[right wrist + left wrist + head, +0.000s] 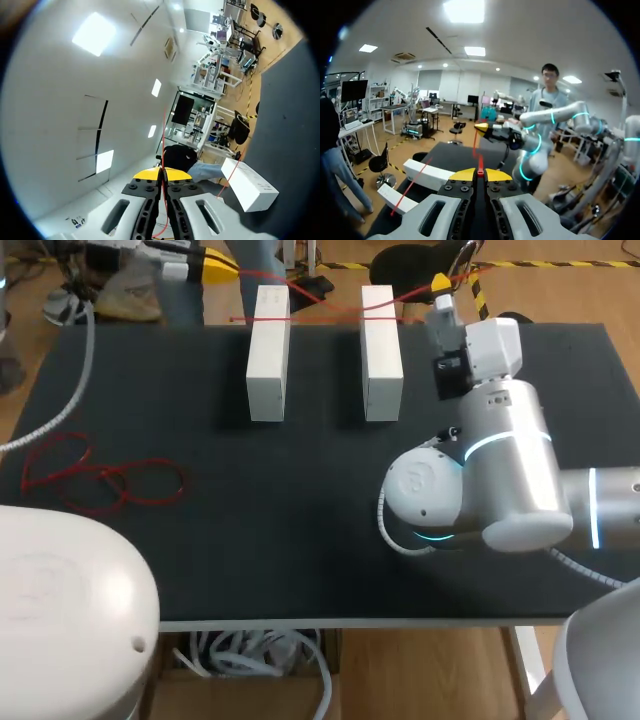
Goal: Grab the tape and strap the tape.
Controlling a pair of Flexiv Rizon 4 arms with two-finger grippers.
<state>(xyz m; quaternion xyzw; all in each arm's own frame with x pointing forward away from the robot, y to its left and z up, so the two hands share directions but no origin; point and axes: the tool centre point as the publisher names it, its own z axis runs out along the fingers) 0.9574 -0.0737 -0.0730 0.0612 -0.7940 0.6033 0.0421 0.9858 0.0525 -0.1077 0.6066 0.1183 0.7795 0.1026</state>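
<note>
Stretching side to side across the table's far end, the tape [330, 306] passes over the left block [268, 350] and the right block [381, 350], its long axis square to theirs. The left gripper [218, 262] pinches one end out beyond the left block, tips closed narrow on the red line. The right gripper [440, 282] pinches the other end just past the right block. Neither arm looks nearer, so the strapping likely needs both ends drawn down together.

Left white block [268, 352], right white block [381, 350] apart on black table [300, 540].
</note>
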